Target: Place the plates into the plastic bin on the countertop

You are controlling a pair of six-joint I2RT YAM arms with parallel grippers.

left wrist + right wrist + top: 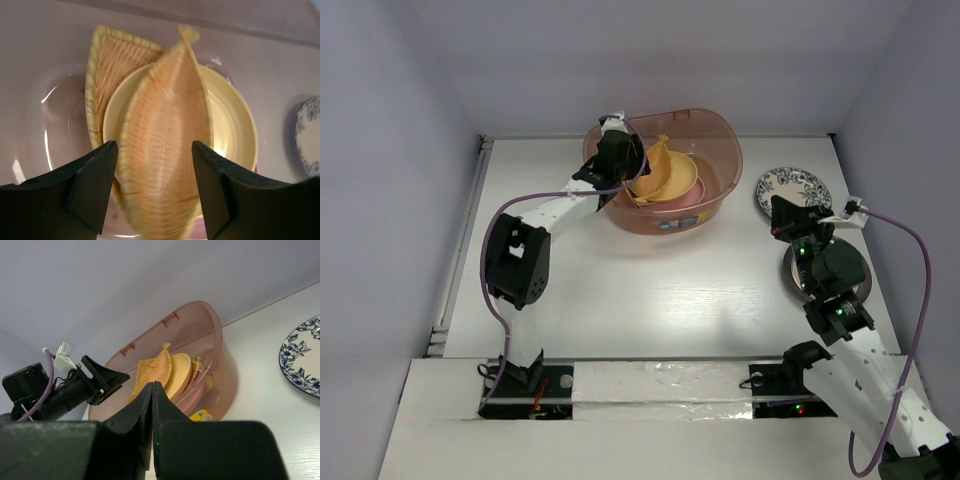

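Presently four of the plates sit in the plastic bin [720,135] at the far side of the desk [650,300]: a pink one [695,190] at the bottom, a yellow one [230,125] on it, one leaf-shaped dish [107,65] tucked behind, and a second leaf-shaped dish [165,145] propped on edge, leaning across the yellow one; the blue floral plate [793,188] lies on the desk just right of the bin, and the metal-rimmed plate [864,278] lies nearer, mostly hidden under the right arm.

The left pincer [155,147] hovers inside the bin's left rim with its jaws spread wide and holding nothing, the tilted leaf dish framed between them; the right pincer [152,390] is pressed closed on nothing, hanging between the two plates left outside.

The propped leaf dish looks precarious; a finger brushing it on the way out could topple it or shove the stack. The two remaining plates lie flat, so a closed pincer coming down would only push them along the desk; a shallow bite on a rim might slip. Both arms crowding the bin together could also collide.
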